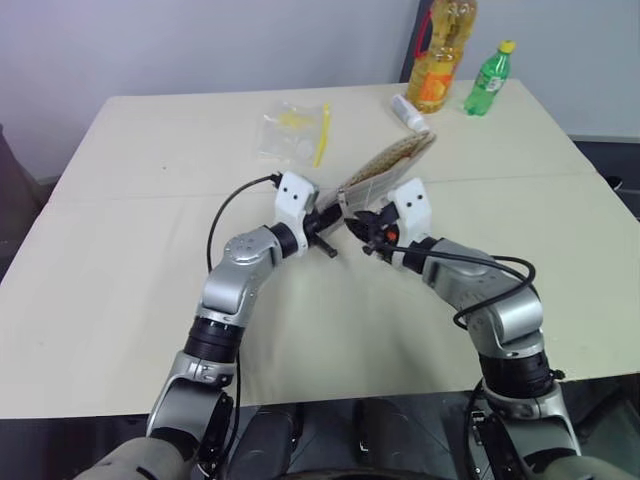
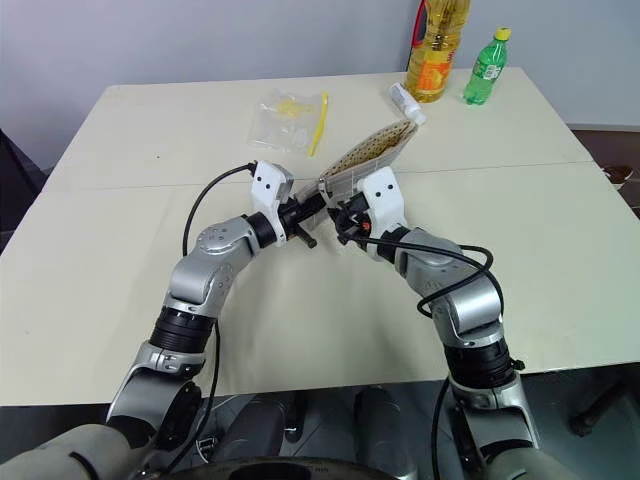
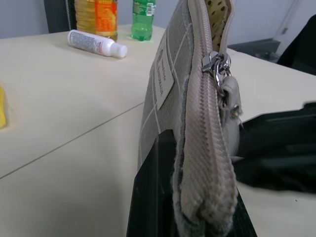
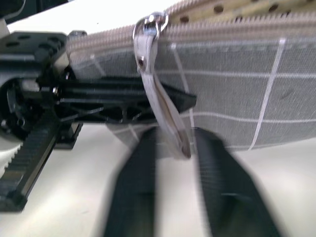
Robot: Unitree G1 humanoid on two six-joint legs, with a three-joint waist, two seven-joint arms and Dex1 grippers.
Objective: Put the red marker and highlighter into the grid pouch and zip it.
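Left eye view: grid pouch held up at frame centre, L gripper clamped on its corner. R gripper closing round zipper pull, grip unconfirmed. Step: zipping, judged. Next: open both grippers.

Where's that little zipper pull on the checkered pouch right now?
The zipper pull hangs from the grid pouch, held above the table's middle, between the right gripper's fingers and beside the left gripper.

Both arms clad in silver-grey shells, black ribbed collars at joints. White wrist housings seen behind left gripper and right gripper. Fingers black, flat, ridged. Black cable looped from each wrist.
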